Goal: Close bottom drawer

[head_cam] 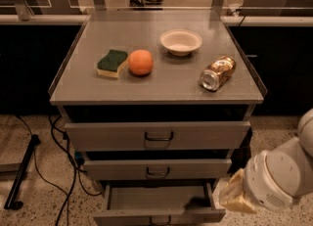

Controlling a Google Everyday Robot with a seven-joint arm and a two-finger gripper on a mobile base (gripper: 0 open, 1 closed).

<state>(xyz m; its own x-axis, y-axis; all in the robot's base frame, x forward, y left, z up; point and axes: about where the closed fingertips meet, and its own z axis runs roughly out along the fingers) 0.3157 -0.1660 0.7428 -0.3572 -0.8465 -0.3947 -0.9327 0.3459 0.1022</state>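
The bottom drawer (159,215) is the lowest of three grey drawers and stands pulled out, with its inside (151,198) showing and looking empty. Its small dark handle sits at the lower frame edge. The middle drawer (157,169) and top drawer (157,135) stick out less. My arm's white and tan gripper (266,183) is low at the right, beside the bottom drawer's right front corner. My gripper (198,203) casts a dark shadow over the right part of the drawer's inside.
On the cabinet top (161,85) lie a green sponge (112,63), an orange (141,62), a white bowl (181,41) and a can on its side (218,73). Black cables (63,171) and a stand foot (19,178) lie on the floor at the left.
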